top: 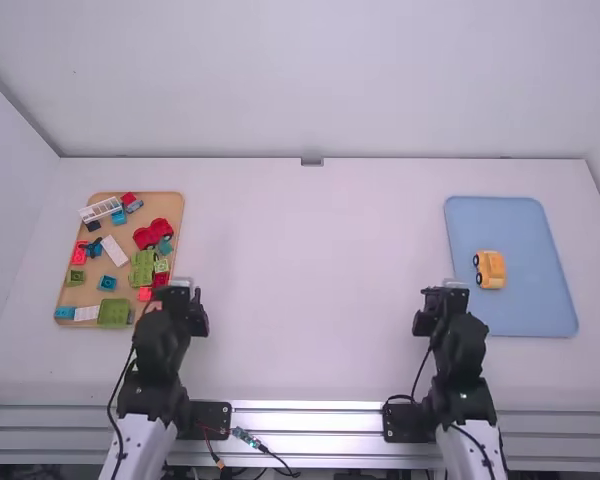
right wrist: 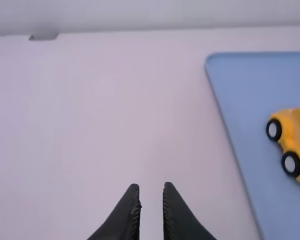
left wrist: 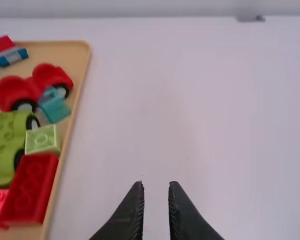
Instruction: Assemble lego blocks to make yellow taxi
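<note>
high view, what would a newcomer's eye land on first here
Probably the yellow car, bright against the blue tray on the right. Next comes the tan tray on the left, crowded with colourful blocks. Among those, the red car near that tray's right edge catches the eye.

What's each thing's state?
Left claw, nearly closed, empty.
Right claw, nearly closed, empty.
Yellow toy car, upright.
Blue tray, holding yellow toy car.
Tan tray, holding loose blocks.
Red toy car, upright.
White ladder, lying down, overhanging tan tray.
</note>
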`<action>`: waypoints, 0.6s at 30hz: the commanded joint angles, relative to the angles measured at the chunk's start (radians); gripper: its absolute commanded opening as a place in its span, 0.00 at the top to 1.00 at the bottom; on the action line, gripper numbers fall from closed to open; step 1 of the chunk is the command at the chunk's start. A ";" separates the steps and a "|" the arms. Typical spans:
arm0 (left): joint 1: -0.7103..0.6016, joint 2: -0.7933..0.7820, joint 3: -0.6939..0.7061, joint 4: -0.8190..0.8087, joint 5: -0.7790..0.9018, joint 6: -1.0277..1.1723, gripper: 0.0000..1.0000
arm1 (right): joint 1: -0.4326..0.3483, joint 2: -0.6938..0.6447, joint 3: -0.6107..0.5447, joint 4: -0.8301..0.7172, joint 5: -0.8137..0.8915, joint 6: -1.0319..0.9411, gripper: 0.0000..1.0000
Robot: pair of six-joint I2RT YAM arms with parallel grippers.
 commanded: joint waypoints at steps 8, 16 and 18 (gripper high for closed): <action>0.002 -0.147 -0.008 -0.006 -0.005 0.001 1.00 | 0.003 -0.147 -0.011 -0.006 0.002 0.004 1.00; 0.002 -0.239 -0.008 -0.006 -0.005 0.001 1.00 | 0.003 -0.241 -0.011 -0.006 0.002 0.004 1.00; 0.002 -0.256 -0.008 -0.006 -0.005 0.001 1.00 | 0.003 -0.258 -0.011 -0.006 0.002 0.004 1.00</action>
